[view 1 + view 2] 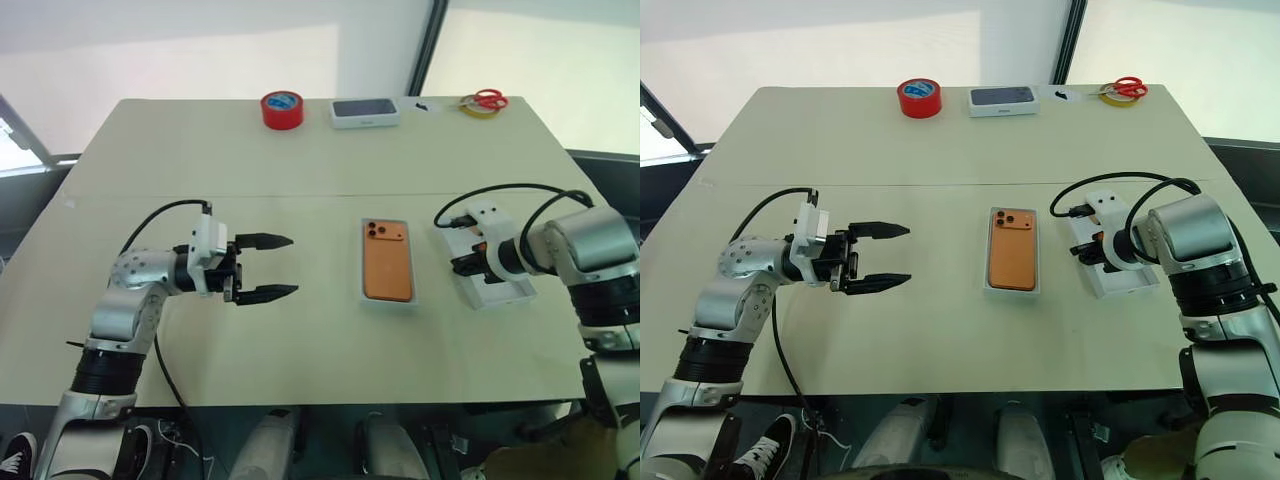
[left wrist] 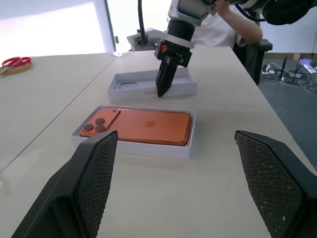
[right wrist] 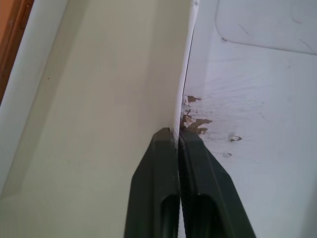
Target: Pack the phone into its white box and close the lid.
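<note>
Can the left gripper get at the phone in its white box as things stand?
Probably yes. The left gripper hangs open and level, pointing at the phone, which lies face down in the white box. Bare table lies between them, and the right gripper is beyond, pinching the lid wall.

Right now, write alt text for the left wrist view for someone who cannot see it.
The orange phone lies camera side up in the shallow white box on a pale table. Behind it, the right hand is shut on the near wall of the upturned lid. The left hand's open fingers frame the foreground.
</note>
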`<move>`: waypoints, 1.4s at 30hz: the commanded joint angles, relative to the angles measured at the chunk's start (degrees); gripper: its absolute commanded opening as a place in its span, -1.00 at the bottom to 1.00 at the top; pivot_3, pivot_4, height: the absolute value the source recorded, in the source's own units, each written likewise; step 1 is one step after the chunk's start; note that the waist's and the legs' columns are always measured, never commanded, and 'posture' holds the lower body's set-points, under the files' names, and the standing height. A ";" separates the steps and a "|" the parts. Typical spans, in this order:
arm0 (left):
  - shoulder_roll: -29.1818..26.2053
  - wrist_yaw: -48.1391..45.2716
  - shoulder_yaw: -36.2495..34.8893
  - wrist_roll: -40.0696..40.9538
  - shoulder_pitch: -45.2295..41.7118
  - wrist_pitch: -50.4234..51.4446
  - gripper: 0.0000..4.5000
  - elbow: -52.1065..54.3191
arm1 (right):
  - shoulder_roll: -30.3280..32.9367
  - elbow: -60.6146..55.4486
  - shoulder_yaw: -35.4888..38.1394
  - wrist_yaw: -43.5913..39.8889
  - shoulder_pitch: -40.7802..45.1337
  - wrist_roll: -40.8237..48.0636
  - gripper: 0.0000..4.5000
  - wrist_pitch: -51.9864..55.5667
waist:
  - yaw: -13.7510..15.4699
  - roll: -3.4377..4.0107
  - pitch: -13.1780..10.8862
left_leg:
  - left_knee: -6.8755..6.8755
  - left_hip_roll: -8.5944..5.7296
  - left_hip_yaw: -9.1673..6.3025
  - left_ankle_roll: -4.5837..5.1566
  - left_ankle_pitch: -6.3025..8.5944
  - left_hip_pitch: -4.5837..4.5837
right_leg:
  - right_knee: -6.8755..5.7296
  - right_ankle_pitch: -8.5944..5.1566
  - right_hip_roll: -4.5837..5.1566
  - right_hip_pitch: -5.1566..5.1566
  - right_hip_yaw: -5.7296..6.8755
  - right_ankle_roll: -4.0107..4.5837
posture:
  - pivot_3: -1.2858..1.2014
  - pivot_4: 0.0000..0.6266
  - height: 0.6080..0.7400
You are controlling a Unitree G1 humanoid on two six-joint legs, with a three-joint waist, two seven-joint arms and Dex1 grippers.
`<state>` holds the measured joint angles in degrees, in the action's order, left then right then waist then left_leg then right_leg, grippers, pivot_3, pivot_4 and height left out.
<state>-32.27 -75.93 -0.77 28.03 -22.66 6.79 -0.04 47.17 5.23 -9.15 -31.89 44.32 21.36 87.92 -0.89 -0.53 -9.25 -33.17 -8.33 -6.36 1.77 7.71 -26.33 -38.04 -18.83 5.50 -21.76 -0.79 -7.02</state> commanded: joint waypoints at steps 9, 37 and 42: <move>2.11 5.44 -0.03 -0.19 -0.64 1.83 -0.19 -0.63 | -6.41 3.25 11.72 3.58 4.90 -0.90 -1.00 -12.94 | -0.07 0.03 -0.02 | 0.02 0.00 0.03 0.06 -0.05 -0.01 | -0.03 0.01 -0.01 -0.04 -0.03 -0.01 | 0.03 -0.52 0.94; 12.16 20.66 4.29 -4.14 2.06 3.82 -0.97 1.97 | -44.82 -9.94 38.06 40.71 -9.75 60.16 -1.00 3.68 | -0.29 0.14 0.06 | 0.09 -0.01 0.09 0.05 -0.13 -0.01 | -0.28 0.03 -0.05 -0.25 -0.17 0.03 | 0.03 -0.52 0.94; 14.03 22.85 6.01 -6.96 2.32 2.28 -0.97 -0.07 | -41.76 -3.54 36.08 43.63 -7.42 62.76 -1.00 1.26 | -0.22 0.17 0.08 | 0.09 0.00 0.09 0.06 -0.14 -0.01 | -0.27 0.03 -0.06 -0.25 -0.18 0.03 | 0.03 -0.52 0.94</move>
<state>-18.76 -53.53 4.62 21.50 -20.30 10.30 -0.55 4.84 0.87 27.89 11.35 35.88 81.94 90.01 -1.11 -0.36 -9.16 -33.08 -8.33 -6.27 1.84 7.57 -26.34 -38.30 -18.80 5.44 -22.00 -0.97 -6.99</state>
